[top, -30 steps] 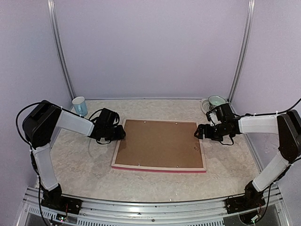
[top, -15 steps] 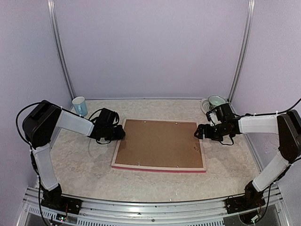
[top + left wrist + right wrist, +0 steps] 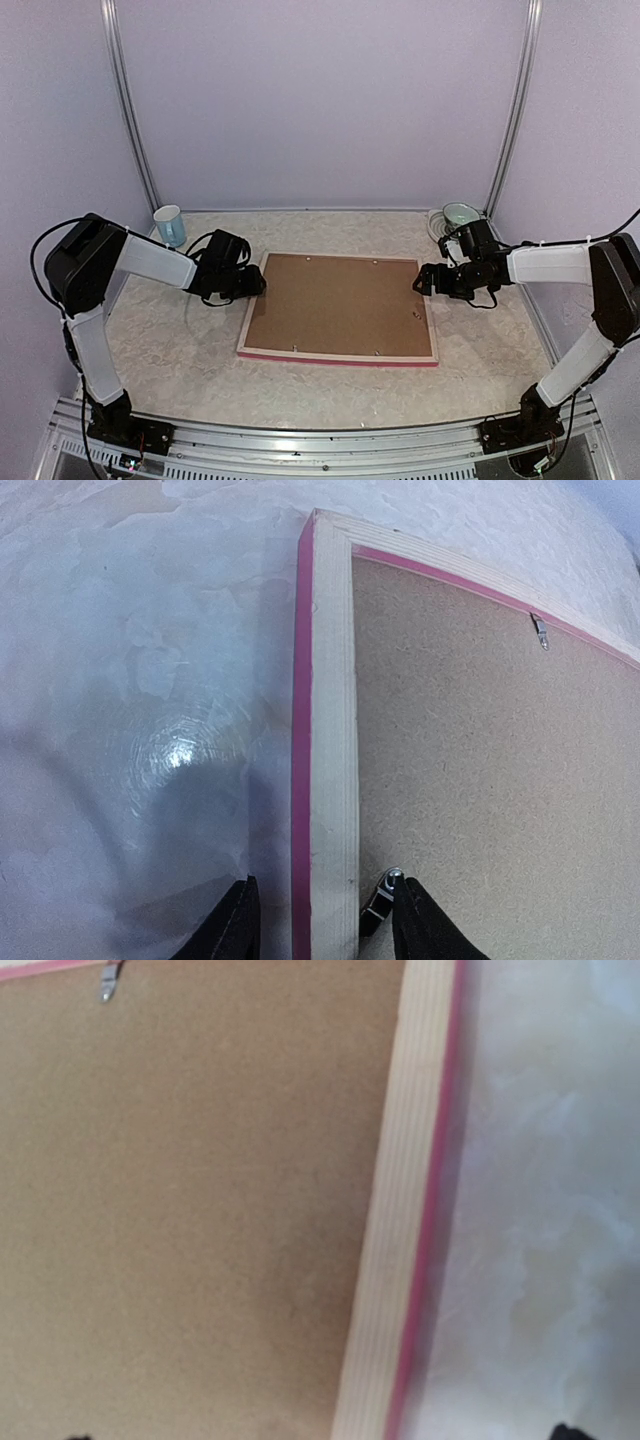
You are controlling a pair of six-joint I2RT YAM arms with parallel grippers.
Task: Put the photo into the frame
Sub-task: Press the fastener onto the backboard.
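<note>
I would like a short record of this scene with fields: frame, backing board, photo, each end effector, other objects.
frame: face down, pale wood back up
backing board: brown, inside the frame
photo: not visible
left end effector: open, straddling the left rail
right end effector: open, over the right rail
others: blue cup far left, bowl far right

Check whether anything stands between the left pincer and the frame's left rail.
A small metal clip does. The left pincer straddles the left rail of the frame with its jaws apart, one finger outside it, the other over the backing board beside that small metal clip.
</note>
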